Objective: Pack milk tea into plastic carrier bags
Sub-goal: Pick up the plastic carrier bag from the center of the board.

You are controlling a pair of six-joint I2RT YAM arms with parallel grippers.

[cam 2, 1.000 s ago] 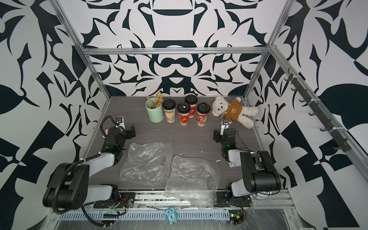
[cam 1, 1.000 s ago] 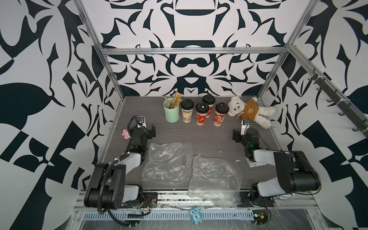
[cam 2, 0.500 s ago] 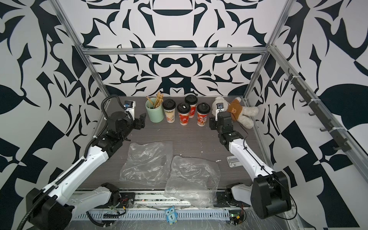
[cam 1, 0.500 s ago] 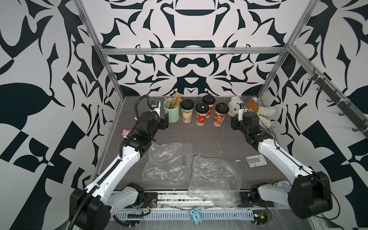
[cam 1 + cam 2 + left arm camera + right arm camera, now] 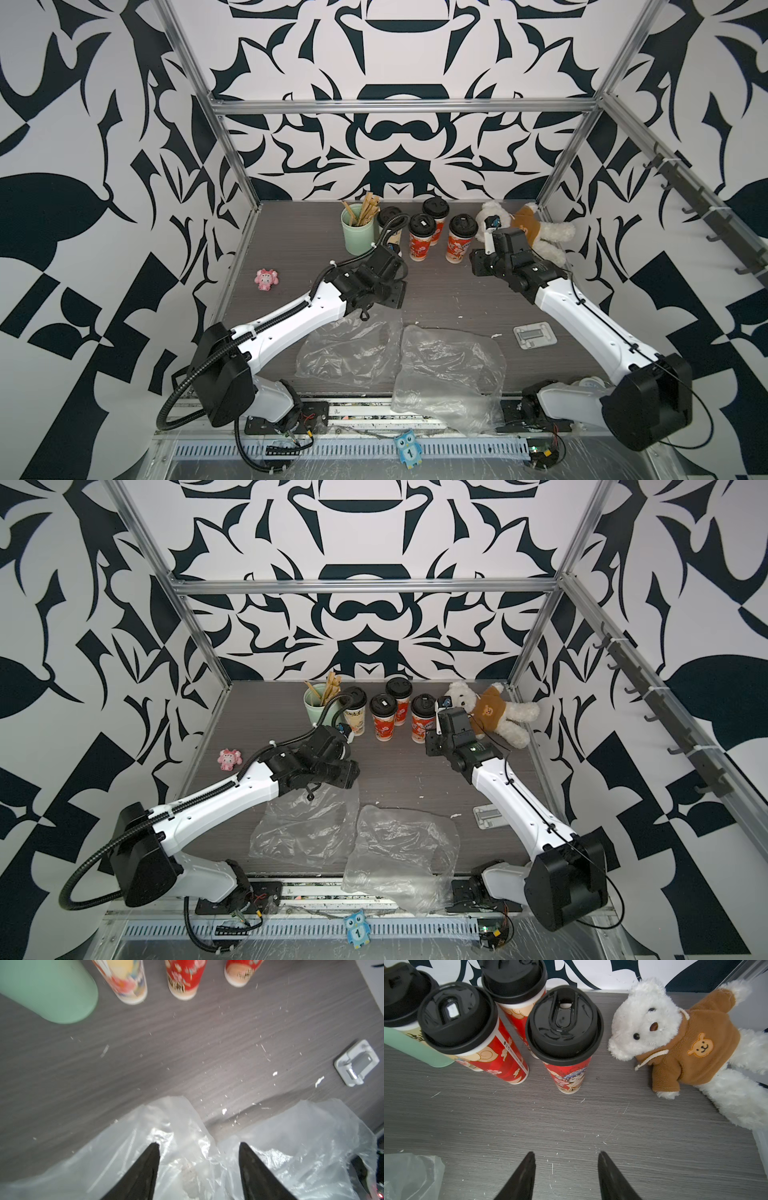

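While outstretched, left hand [image 5: 198,1144] and right hand [image 5: 566,1152] gape.

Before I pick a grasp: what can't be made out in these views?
- Bag mouths and handle loops: the bag by the left arm and the bag overhanging the front edge are clear and crumpled in both top views; openings unreadable.
- Cream-yellow cup: the left arm's cable crosses it in a top view; the left wrist view crops its top and blurs it.
- Cup contents: black lids hide them.
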